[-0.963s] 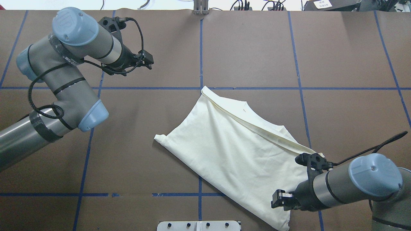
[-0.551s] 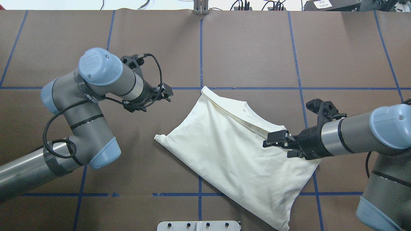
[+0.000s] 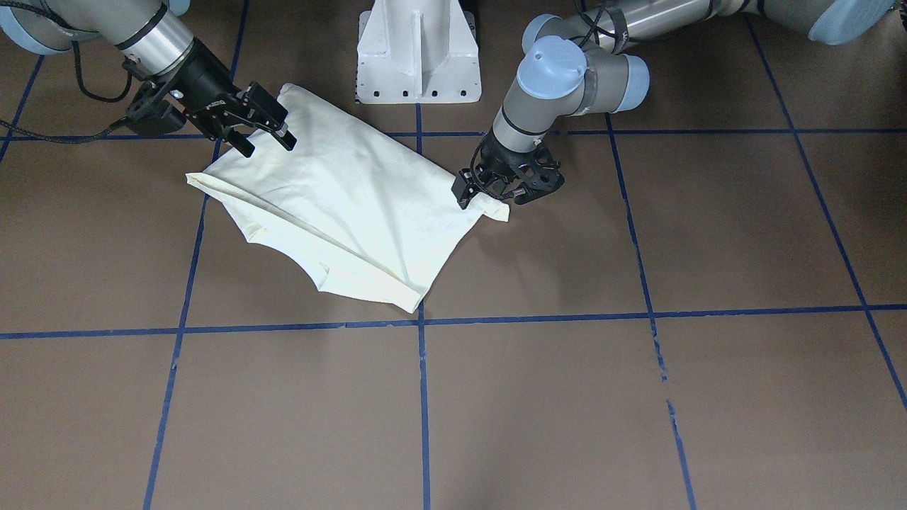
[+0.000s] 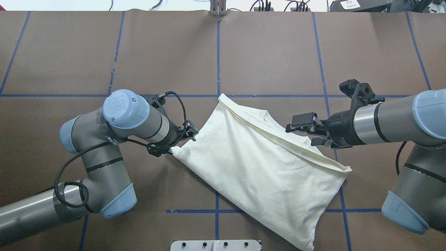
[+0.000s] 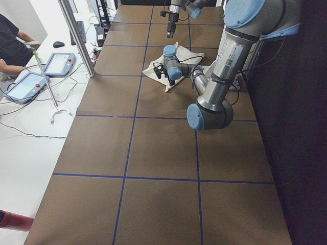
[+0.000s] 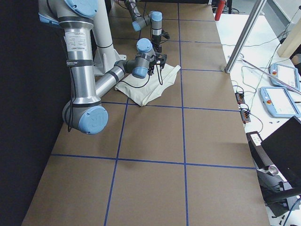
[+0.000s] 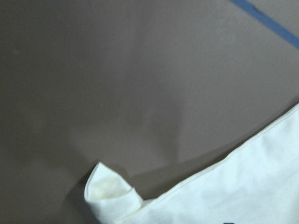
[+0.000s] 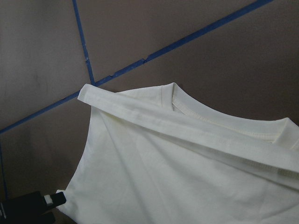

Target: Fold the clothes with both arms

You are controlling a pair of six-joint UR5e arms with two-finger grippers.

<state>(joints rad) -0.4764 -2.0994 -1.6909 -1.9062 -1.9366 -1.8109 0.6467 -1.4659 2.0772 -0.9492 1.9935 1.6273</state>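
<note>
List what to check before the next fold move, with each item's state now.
1. Shirt lies flat: ok.
2. Left end effector at the shirt's corner: ok.
3. Left grip on that corner: not ok, jaws look open.
4. Right end effector open: ok.
5. Right grip on the shirt's edge: not ok, it hovers above the cloth.
6. End effectors well apart: ok.

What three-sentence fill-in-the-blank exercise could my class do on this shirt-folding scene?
1. The cream shirt lies on a brown table crossed by ___ tape lines.
2. The left hand is down at a ___ of the shirt.
3. The right hand hovers over the shirt with its fingers ___.
Missing words: blue; corner; open.
</note>
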